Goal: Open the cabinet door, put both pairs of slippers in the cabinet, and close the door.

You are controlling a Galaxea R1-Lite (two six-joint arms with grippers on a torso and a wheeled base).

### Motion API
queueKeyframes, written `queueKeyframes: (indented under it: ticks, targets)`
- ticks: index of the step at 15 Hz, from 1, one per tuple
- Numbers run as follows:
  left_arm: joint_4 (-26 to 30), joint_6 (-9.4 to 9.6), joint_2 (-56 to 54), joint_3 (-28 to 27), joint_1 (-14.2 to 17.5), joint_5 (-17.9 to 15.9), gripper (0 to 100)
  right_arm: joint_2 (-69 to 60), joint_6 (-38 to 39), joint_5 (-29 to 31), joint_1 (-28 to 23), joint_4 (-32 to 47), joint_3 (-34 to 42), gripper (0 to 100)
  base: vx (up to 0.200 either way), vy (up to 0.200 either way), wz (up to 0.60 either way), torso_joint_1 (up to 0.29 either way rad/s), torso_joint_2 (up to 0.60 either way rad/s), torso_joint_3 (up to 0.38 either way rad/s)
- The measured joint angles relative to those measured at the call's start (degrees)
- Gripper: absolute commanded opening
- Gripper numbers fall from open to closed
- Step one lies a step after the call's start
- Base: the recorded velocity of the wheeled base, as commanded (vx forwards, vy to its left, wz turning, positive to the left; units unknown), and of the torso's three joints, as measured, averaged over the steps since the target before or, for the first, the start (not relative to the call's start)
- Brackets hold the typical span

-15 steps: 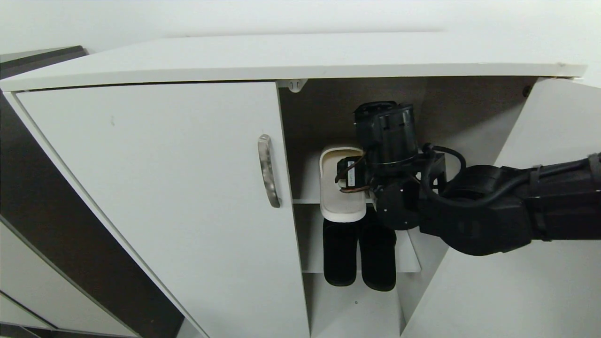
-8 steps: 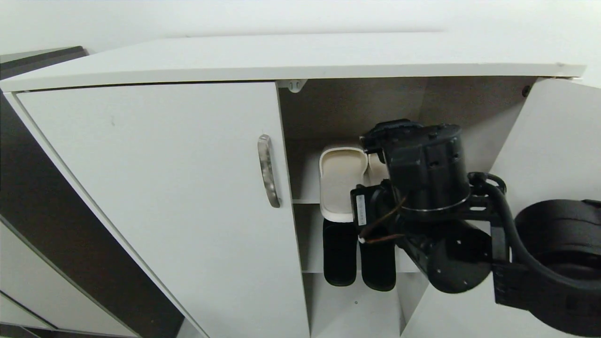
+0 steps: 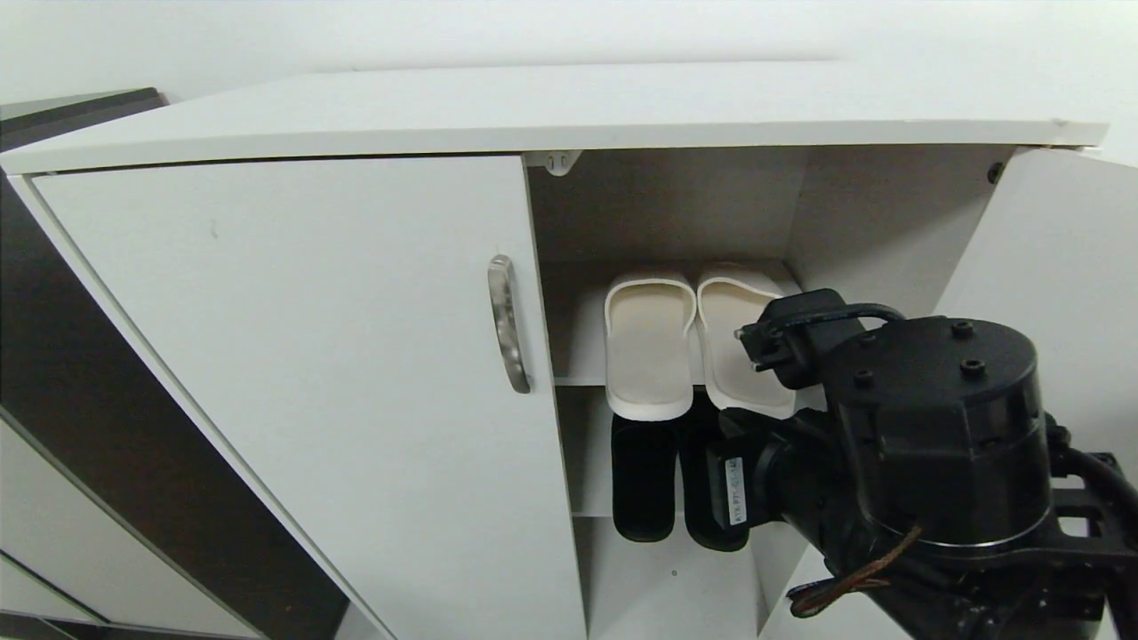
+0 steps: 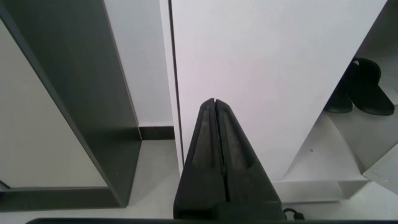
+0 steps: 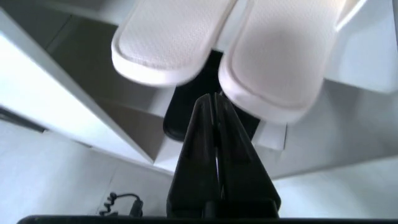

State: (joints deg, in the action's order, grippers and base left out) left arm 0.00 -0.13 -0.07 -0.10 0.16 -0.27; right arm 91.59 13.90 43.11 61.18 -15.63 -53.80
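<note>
A pair of white slippers lies side by side on the cabinet's upper shelf, heels hanging over its front edge. On the shelf below is a pair of black slippers. My right gripper is shut and empty, just in front of and below the white slippers, outside the cabinet; its arm fills the lower right of the head view. My left gripper is shut and empty, low in front of the closed left door, with the black slippers off to one side.
The cabinet's right door stands swung open beside my right arm. Its left door is closed, with a metal handle. A dark panel adjoins the cabinet on the left. Bare floor lies below.
My right arm has drawn back out of the cabinet, down and to the right, uncovering the second white slipper on the upper shelf. The slippers have stayed put.
</note>
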Motion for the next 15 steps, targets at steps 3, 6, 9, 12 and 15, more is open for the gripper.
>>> queueKeyframes:
  ticks: [3, 6, 9, 12, 15]
  targets:
    - [0.00, -0.02, 0.00, 0.00, 0.05, -0.02, 0, -0.79, -0.05, 0.00, 0.35, 0.01, 0.68, 0, 0.000, 0.000, 0.00, 0.000, 0.00, 0.000]
    - [0.00, 0.02, 0.00, 0.00, 0.02, -0.06, 0, -0.90, 0.00, 0.02, 0.63, 0.00, 0.94, 0, 0.000, 0.000, 0.00, 0.000, 0.00, 0.000]
    - [0.02, 0.06, 0.00, 0.00, -0.02, -0.06, 0, -0.90, 0.00, 0.02, 0.66, -0.13, 1.01, 0, -0.200, 0.000, 0.00, 0.002, 0.00, 0.002]
    - [0.00, 0.06, 0.00, 0.00, 0.00, -0.06, 0, -0.93, 0.02, 0.05, 0.83, -0.11, 1.07, 0, -0.200, 0.000, 0.00, 0.001, 0.00, 0.004]
    - [0.00, 0.06, 0.00, 0.00, 0.00, -0.09, 0, -0.94, 0.06, 0.02, 0.94, -0.07, 1.21, 0, -0.200, 0.000, 0.00, 0.004, 0.00, 0.005]
